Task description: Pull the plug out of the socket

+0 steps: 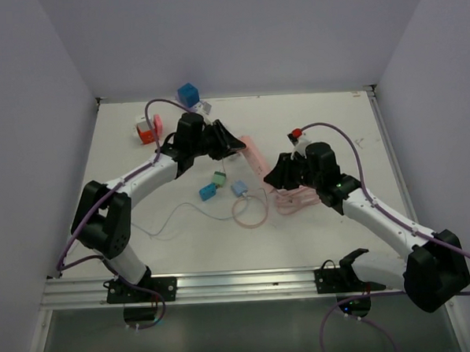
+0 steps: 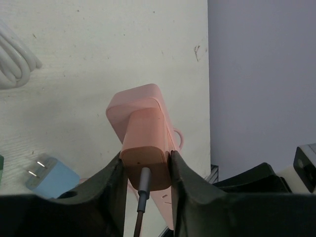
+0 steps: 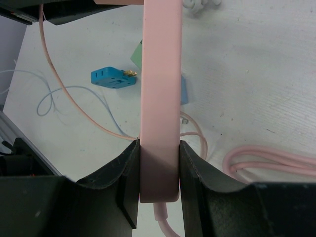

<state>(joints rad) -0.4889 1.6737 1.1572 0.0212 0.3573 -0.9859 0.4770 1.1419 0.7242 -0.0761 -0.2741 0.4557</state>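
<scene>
A pink power strip [image 1: 255, 155] is held off the table between my two grippers. My left gripper [image 1: 230, 146] is shut on a pink plug block [image 2: 144, 143] seated in the strip's end [image 2: 133, 101]; a grey cable [image 2: 143, 185] comes out of the plug's back. In the left wrist view the gripper [image 2: 146, 159] clamps both sides of the plug. My right gripper [image 1: 280, 174] is shut on the strip's other end. The right wrist view shows the gripper [image 3: 159, 170] pressing on the strip's [image 3: 159, 89] two long sides, with the strip's pink cord leaving below.
On the table below lie a teal adapter [image 1: 208, 191], a green one [image 1: 218, 178], a light-blue one [image 1: 239, 188], a thin pink cable loop [image 1: 250, 211] and the strip's coiled pink cord [image 1: 298, 201]. A blue cube [image 1: 188, 93] and a red-white item [image 1: 146, 131] sit at the back left.
</scene>
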